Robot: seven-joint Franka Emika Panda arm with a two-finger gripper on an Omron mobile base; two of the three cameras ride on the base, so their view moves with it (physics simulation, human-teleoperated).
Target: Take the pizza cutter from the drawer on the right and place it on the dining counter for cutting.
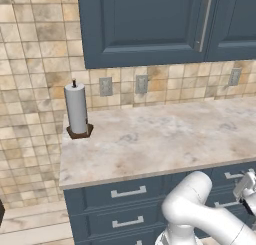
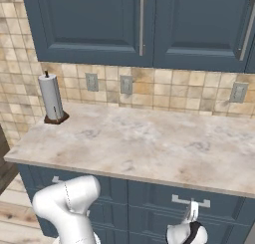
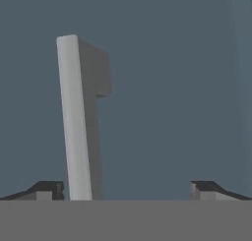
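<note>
The gripper (image 3: 127, 190) faces the navy drawer (image 2: 209, 200) front at close range, jaws spread wide apart with nothing between them. The drawer's silver bar handle (image 3: 74, 122) runs just inside one fingertip (image 3: 47, 190), well apart from the other, with no contact visible. From the right base camera, the gripper (image 2: 191, 211) sits right at that handle (image 2: 191, 200), below the marbled worktop (image 2: 149, 143). The drawer is closed.

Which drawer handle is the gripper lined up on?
The top-row handle on the right, directly under the counter. The open gripper sits right at it; the left drawers' handles are well clear of it.
</note>
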